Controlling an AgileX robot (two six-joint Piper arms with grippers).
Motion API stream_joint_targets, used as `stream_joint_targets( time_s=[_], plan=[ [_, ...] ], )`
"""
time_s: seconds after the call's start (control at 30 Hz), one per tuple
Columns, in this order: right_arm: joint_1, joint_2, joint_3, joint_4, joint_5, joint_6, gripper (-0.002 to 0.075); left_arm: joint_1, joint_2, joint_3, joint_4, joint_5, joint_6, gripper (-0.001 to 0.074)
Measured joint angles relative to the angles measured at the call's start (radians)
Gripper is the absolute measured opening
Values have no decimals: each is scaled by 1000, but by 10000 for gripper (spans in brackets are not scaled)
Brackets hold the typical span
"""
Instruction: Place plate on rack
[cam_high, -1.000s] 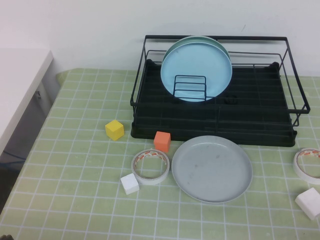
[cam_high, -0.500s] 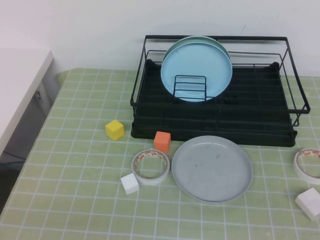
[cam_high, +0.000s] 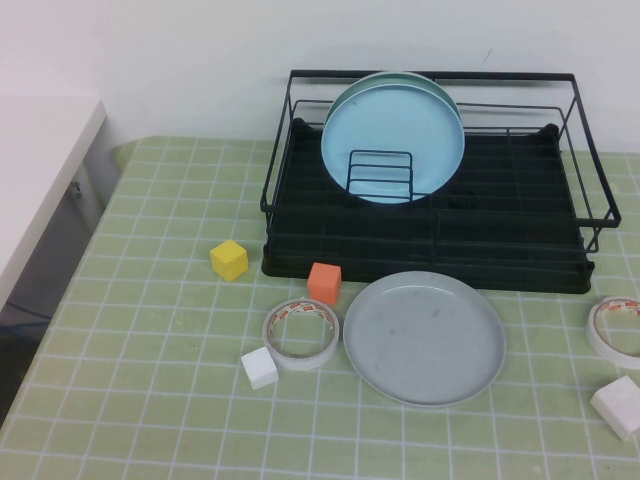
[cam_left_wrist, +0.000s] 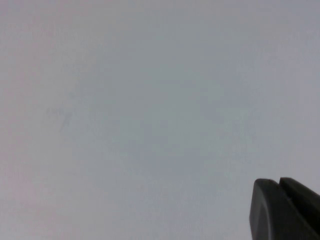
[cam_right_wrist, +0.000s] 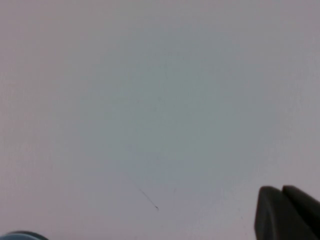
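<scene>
The pale grey plate (cam_high: 424, 337) lies flat on the green checked table, just in front of the black wire rack (cam_high: 500, 240). Two light-blue plates (cam_high: 393, 138) stand upright in the rack behind a small wire holder (cam_high: 380, 175). Neither arm shows in the high view. In the left wrist view the left gripper (cam_left_wrist: 279, 185) is shut and empty, its dark fingertips together against a blank pale wall. In the right wrist view the right gripper (cam_right_wrist: 281, 192) is likewise shut and empty against the same blank wall.
An orange cube (cam_high: 324, 282), a yellow cube (cam_high: 229, 260), a tape roll (cam_high: 275, 330) and a white cube (cam_high: 259, 368) lie left of the plate. Another tape roll (cam_high: 597, 340) and a white block (cam_high: 618, 404) lie at the right edge. A white side table (cam_high: 40, 170) stands at left.
</scene>
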Motion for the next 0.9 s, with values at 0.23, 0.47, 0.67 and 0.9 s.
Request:
stream_joint_targets(
  time_s=[0.23, 0.47, 0.67, 0.9],
  plan=[
    [0, 33, -244, 2, 416, -64, -2, 0, 53, -281, -308, 445, 285, -3],
    [0, 277, -407, 65, 742, -64, -2, 0, 299, -444, -384, 631, 438, -2],
    [0, 512, -456, 276, 920, -104, -2, 0, 507, -452, -403, 754, 412, -2],
    [0, 798, -460, 450, 1119, -343, -2, 0, 751, -452, -373, 1022, 356, -2]
  ],
)
